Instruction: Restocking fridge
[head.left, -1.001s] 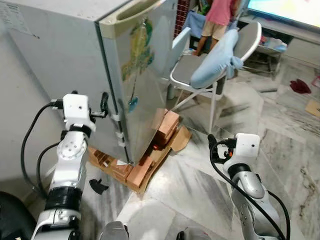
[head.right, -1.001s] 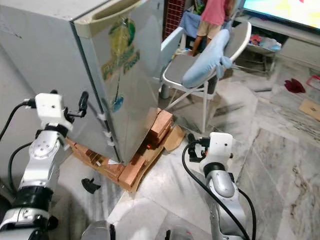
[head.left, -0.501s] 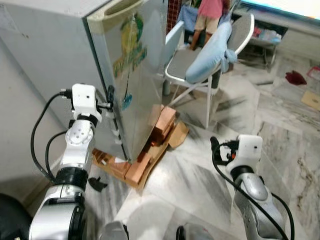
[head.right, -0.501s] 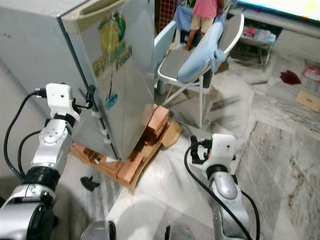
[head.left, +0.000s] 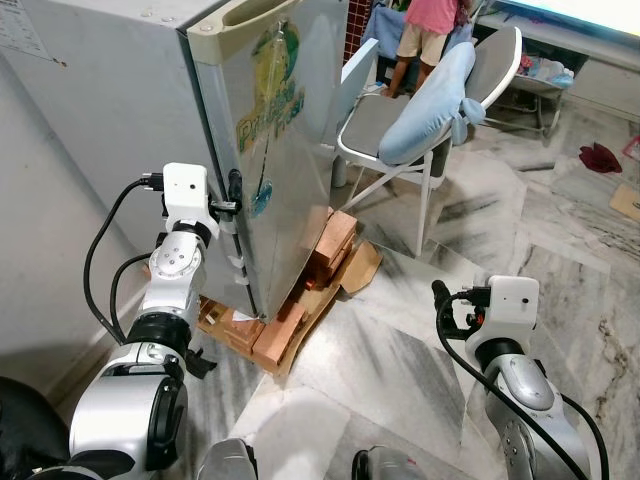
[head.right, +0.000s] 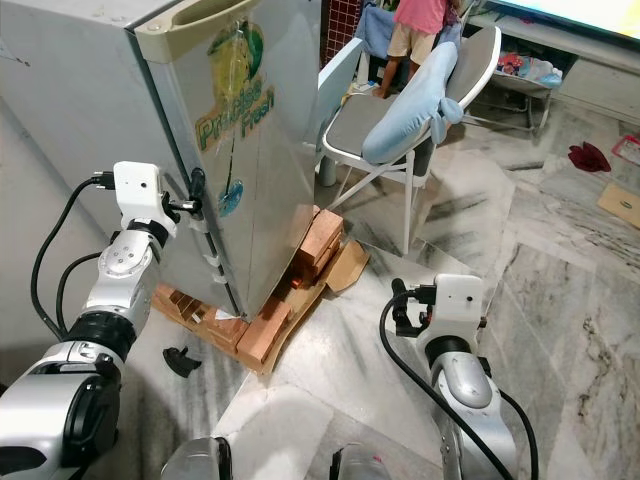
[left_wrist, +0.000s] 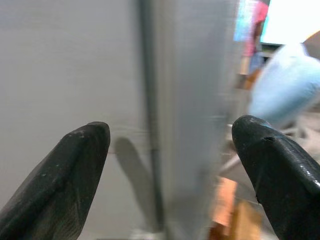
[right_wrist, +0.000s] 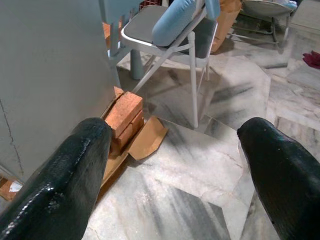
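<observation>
- marble floor (head.left: 560, 240), grey-veined, runs under everything i see from the head camera; a pale wall stands behind the fridge on my left.
- fridge (head.left: 130, 110): grey, door shut, a green-and-yellow sticker (head.left: 268, 95) on the door face. its base sits on a stack of bricks (head.left: 325, 250) with a cardboard flap (head.left: 362, 268) poking out at the front corner.
- left gripper (head.left: 234, 190): raised at the near corner of the fridge, at the seam between door and side wall. in the left wrist view its fingers (left_wrist: 65, 175) stand apart, with the vertical door seam (left_wrist: 150, 125) between them. i cannot tell whether a fingertip touches the cabinet.
- right gripper (head.right: 398, 305): held low over the floor, well apart from the fridge. in the right wrist view its fingers (right_wrist: 65, 175) are spread wide with nothing between them, pointing toward the bricks and the chair.
- folding chair (head.left: 380, 125): grey seat, white frame, just beside the fridge's door side, with a light blue cushion (head.left: 430, 105) draped over its back.
- a person (head.left: 428, 30) in a pink top stands behind the chair.
- a small black object (head.right: 180, 358) lies on the floor near the bricks by the left arm.
</observation>
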